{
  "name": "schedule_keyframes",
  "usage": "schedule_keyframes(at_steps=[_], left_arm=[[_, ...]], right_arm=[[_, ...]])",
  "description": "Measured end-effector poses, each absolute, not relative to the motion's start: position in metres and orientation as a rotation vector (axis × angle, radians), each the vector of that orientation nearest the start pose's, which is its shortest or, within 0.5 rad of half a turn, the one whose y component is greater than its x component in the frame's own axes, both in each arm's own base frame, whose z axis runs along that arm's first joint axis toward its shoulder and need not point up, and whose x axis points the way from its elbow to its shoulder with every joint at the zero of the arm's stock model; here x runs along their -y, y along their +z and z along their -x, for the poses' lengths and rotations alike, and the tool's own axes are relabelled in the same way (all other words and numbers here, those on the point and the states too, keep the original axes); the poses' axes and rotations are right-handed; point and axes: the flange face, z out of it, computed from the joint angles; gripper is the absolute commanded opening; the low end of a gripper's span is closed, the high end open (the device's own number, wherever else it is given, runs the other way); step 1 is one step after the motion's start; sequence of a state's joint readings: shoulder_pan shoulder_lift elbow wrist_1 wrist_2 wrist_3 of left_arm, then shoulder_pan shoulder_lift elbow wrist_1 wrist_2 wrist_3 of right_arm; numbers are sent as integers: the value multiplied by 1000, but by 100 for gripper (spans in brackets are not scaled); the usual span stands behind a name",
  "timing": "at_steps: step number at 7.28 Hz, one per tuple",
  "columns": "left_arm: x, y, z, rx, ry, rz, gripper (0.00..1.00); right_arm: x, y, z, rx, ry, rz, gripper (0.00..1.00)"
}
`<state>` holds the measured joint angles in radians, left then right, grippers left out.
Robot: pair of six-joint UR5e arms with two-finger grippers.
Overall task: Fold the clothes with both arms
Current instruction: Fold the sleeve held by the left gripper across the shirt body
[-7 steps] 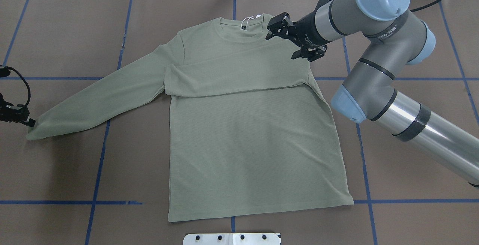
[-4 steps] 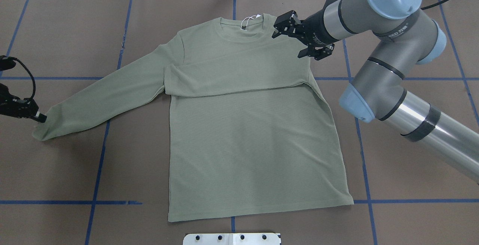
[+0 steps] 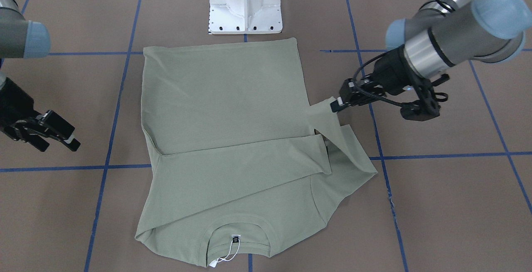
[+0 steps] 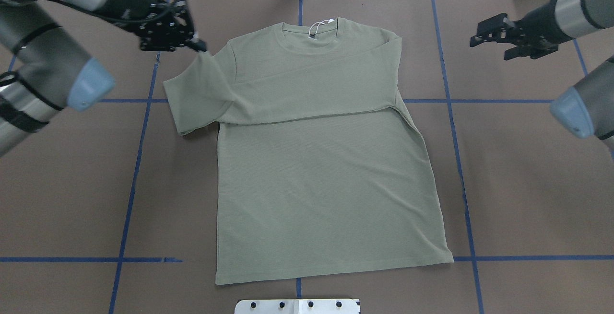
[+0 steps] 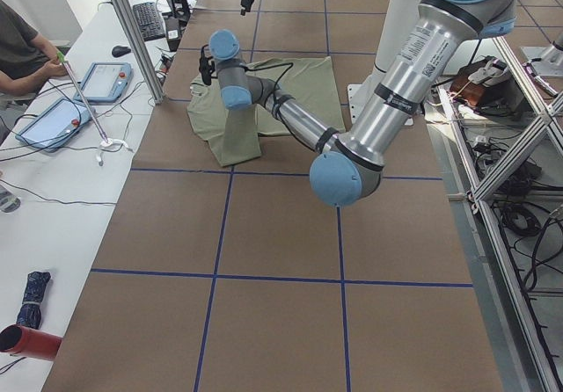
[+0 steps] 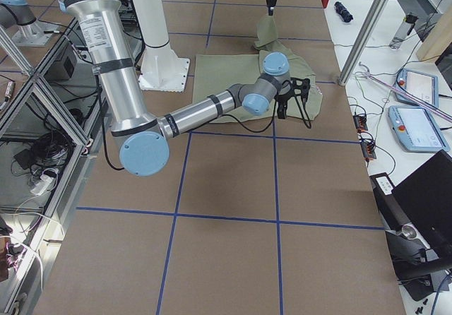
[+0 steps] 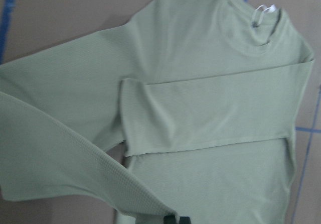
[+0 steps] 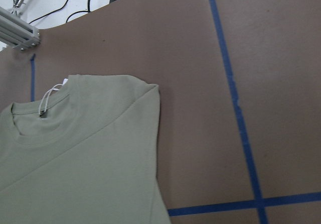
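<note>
So, starting at the left gripper point(image 4: 198, 46): it's clamped shut on the cuff point(image 3: 325, 110) of one long sleeve point(image 4: 201, 88). The cuff is held up off the table near the shoulder, and the sleeve is doubled back into a loose fold beside the body. The right gripper point(image 4: 489, 40) is seen with its fingers spread and nothing between them, hung over bare table well off the other shoulder.

One olive-green shirt point(image 4: 312, 170) is laid flat on its back in the middle of the table point(image 4: 527, 184), collar at the far side and hem toward the robot. The second sleeve point(image 4: 307, 98) is already folded straight across the chest.

Labels: one black neck label point(image 3: 236, 236) and one white hang tag point(image 4: 322, 23) on a loop of string are found at the collar. Any lettering on either is too small to be read.

Edges and room: the hem is parked just short of the white pedestal point(image 3: 245, 2), and the collar is near the far edge. Wide brown surface, crossed by blue tape lines point(image 4: 527, 258), is left on both sides.

Count: one shirt, two arms, two grippers. Off to the side, one seated person point(image 5: 18, 49) and two tablets point(image 6: 417, 85) are visible.
</note>
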<state>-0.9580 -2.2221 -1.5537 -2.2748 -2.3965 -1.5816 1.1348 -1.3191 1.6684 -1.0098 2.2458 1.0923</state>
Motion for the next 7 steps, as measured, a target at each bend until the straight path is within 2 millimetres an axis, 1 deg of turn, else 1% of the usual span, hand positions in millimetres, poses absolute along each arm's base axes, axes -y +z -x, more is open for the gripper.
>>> schedule_keyframes(at_steps=[1,2,3,4,5,6,7], left_arm=[[580,133,-398,-1439,-321,-10,0],[575,86,-472,-1461,-376,-64,0],[567,48,-548,-1488,-434,-110,0],[555,22,-610,-1507,-485,-142,57],[545,14,-649,-1510,-513,-158,80],[540,16,-669,-1506,-526,-168,92],[538,17,-676,-1505,-534,-173,92]], right_arm=[[572,430,160,1044,273,-202,100],[572,446,138,1033,260,-210,100],[572,455,122,1030,248,-216,100],[572,460,114,1032,243,-217,100],[570,463,109,1033,242,-214,100],[568,467,108,1032,242,-211,100],[567,469,108,1031,243,-209,100]])
